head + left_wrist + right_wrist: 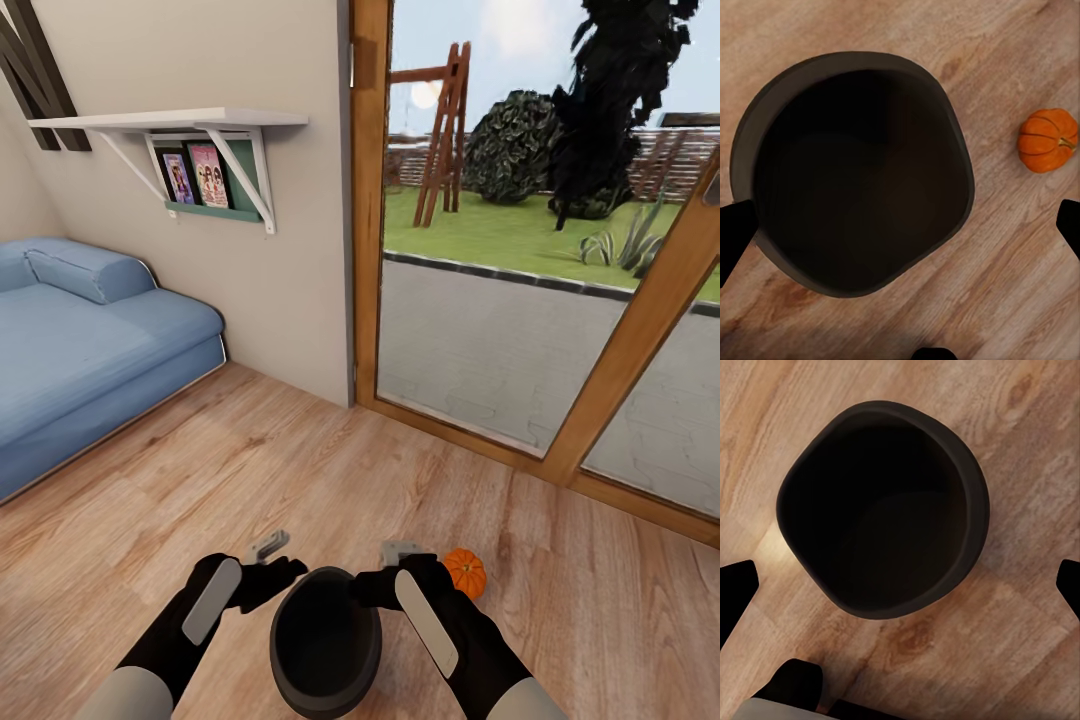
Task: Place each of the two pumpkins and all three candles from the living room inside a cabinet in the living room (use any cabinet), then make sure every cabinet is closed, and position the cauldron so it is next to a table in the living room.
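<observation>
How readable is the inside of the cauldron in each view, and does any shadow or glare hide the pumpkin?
Head view: the cauldron interior is flat black, with no detail; the pumpkin is evenly lit beside the right tool. Left wrist view: faint tonal variation inside the cauldron, pumpkin sharp, ribs visible, no glare. Right wrist view: a slightly lighter patch low in the bowl, and a pale sheen on the floor beside it.

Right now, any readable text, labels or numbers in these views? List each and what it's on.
None can be read.
Two book covers on the rack under the wall shelf: pictures show, any lettering too small and blurred.
Dark shape on the wall, upper left: cut off, unreadable.
Cauldron, pumpkin: no markings.
</observation>
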